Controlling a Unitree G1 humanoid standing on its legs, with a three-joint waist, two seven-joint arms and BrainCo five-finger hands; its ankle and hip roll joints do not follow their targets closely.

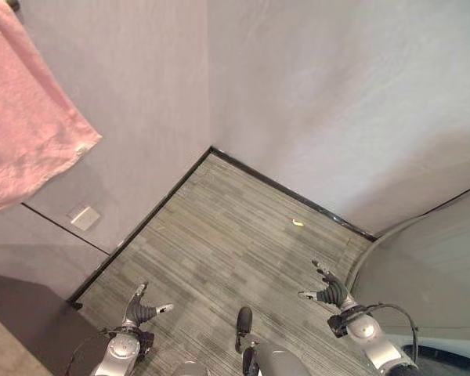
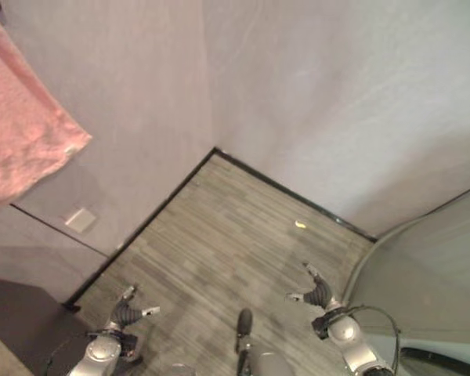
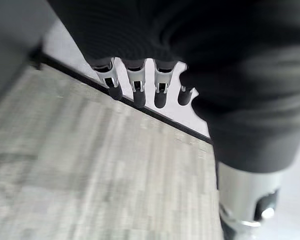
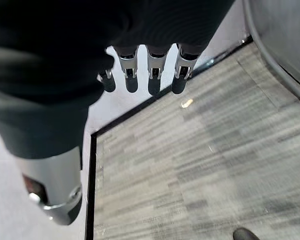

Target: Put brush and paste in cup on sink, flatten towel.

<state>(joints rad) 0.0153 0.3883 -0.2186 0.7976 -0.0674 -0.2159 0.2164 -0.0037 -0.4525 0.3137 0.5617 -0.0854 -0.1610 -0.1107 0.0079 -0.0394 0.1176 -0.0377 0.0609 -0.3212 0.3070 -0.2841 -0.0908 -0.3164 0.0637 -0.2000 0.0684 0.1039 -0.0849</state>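
The towel (image 1: 23, 125), pink, hangs on the wall at about ten o'clock in the head view, its lower edge slanting and uneven. I see no brush, paste, cup or sink here. The left hand (image 1: 141, 312) at seven o'clock and the right hand (image 1: 329, 291) at five o'clock hang over the striped floor (image 1: 235, 235), fingers straight and spread, holding nothing. No step looks begun; the next move likely calls for turning to find the sink.
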